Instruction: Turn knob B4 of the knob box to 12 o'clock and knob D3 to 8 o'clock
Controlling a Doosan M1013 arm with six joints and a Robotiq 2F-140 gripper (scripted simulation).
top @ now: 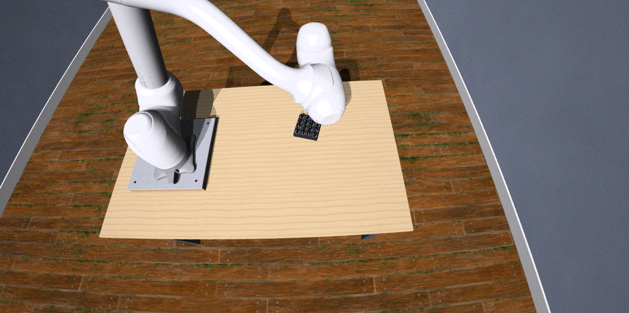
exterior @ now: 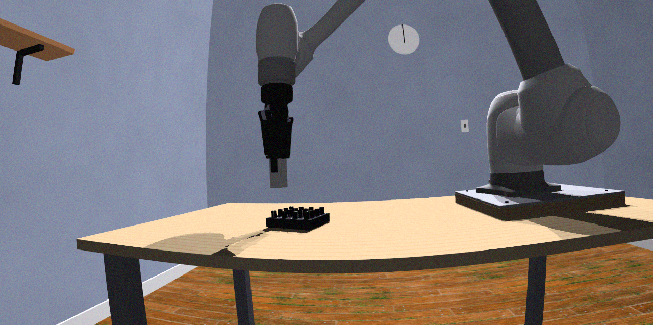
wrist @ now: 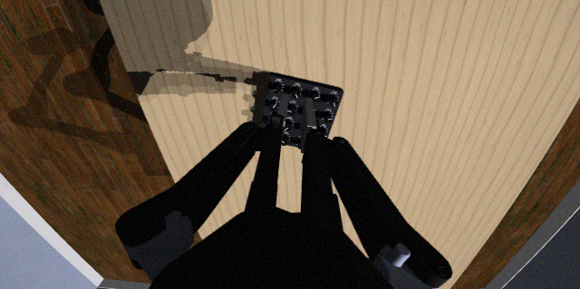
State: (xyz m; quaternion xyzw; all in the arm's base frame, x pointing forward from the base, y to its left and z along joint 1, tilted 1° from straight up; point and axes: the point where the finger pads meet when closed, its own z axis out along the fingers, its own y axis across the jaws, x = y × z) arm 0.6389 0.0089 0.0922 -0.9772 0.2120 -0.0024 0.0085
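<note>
The black knob box (top: 306, 127) stands on its feet on the wooden table, toward the far right part; it also shows in the side view (exterior: 297, 219) and the wrist view (wrist: 296, 108). Its knobs are too small to read their lines or names. My gripper (exterior: 278, 179) points straight down and hangs well above the box's left end, not touching it. In the wrist view the fingertips stand a narrow gap apart over the box, with nothing between them. In the overhead view the arm's wrist hides the gripper and one corner of the box.
The arm's grey base plate (top: 169, 156) is bolted on the table's left side, and it also shows in the side view (exterior: 538, 197). The table's far edge lies close behind the box. A shelf (exterior: 27, 42) hangs on the wall.
</note>
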